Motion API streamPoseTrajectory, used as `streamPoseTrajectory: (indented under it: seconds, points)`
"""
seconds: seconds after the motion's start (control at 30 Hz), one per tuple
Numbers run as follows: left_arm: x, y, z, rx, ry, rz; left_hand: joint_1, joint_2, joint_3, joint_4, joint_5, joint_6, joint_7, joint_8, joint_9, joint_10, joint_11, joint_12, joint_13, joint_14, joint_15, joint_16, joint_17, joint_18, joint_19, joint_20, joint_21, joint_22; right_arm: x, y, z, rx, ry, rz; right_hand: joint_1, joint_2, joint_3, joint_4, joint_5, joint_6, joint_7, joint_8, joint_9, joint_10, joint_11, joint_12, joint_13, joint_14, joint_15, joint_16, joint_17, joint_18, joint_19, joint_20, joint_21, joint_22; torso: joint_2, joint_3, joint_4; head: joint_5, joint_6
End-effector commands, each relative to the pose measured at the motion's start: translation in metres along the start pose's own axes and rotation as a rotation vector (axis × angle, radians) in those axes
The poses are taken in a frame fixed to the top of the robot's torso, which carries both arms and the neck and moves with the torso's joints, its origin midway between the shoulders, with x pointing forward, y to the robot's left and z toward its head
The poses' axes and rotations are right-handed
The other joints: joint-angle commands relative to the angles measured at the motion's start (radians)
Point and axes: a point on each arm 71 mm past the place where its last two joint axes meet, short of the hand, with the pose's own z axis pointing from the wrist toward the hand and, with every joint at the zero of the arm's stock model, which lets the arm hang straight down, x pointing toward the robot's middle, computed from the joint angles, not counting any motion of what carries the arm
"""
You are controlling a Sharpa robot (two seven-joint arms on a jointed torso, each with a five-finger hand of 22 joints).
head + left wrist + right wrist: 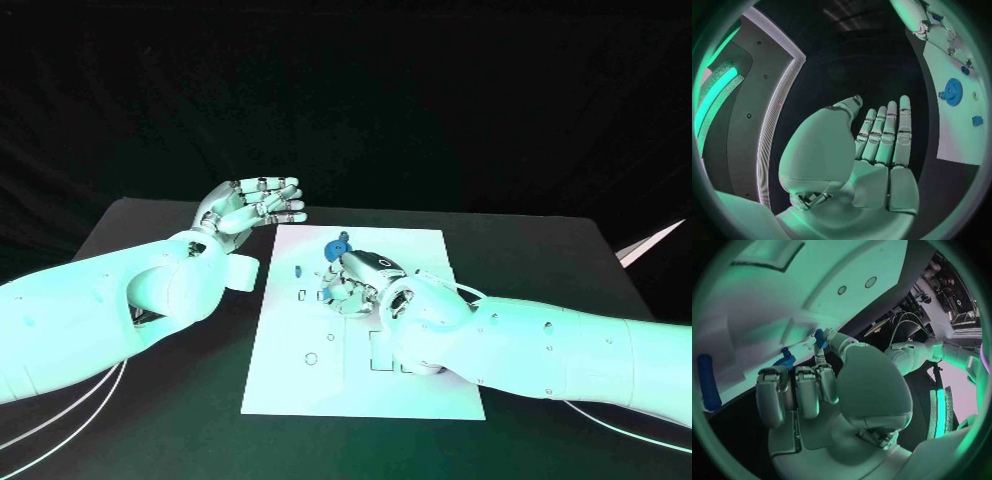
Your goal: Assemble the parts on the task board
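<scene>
Here our right hand pinches a small blue part over the board; it could slip. Our left hand, beside the board, is released.

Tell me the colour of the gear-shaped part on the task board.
Blue; the gear-shaped part shows best in the left wrist view, on the white task board.

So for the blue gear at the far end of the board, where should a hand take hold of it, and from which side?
A judgement: pinch the blue gear across its toothed rim, coming down from above. It appears to lie flat on the task board, so only rim and raised hub offer purchase. The right hand crowds its near side, so approach from the far edge or the left, where the left hand hovers with straight fingers, holding nothing.
</scene>
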Motion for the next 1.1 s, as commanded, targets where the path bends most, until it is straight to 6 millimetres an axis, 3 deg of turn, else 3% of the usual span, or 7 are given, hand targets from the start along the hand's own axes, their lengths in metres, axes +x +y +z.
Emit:
streamPoseTrajectory:
  seconds: [0.03, 1.1]
  points:
    - [0.0015, -0.0004, 0.0005, 0.002, 0.006, -0.002, -0.014, -0.014, 0.018, -0.011, 0.004, -0.007, 0.033, 0.009, 0.014, -0.003, -0.003, -0.007, 0.014, -0.012, 0.000, 0.000, 0.016, 0.002, 0.006, -0.002, 0.019, 0.014, 0.0015, -0.0014, 0.0003, 0.010, 0.004, -0.010, -0.029, 0.032, 0.060, -0.008, 0.014, 0.014, -0.005, 0.082, 0.067, -0.001, -0.005, -0.003, 0.150, 0.115, -0.004, 0.014, 0.275, -0.036, 0.105, -0.008, 0.023, 0.273, 0.000, -0.0001, 0.0003, 0.001, -0.002]
    - [0.0007, 0.0003, 0.0008, -0.002, 0.006, -0.002, -0.014, -0.014, 0.018, -0.011, 0.004, -0.007, 0.033, 0.009, 0.014, -0.003, -0.003, -0.007, 0.014, -0.012, 0.000, 0.000, 0.016, 0.002, 0.006, -0.002, 0.019, 0.014, 0.0057, -0.0052, 0.0026, 0.037, 0.014, -0.043, -0.071, 0.004, 0.046, 0.004, 0.013, 0.006, -0.005, 0.091, 0.067, -0.001, -0.004, -0.005, 0.149, 0.115, -0.003, 0.014, 0.275, -0.036, 0.105, -0.008, 0.023, 0.273, -0.001, -0.0004, -0.0009, 0.001, -0.005]
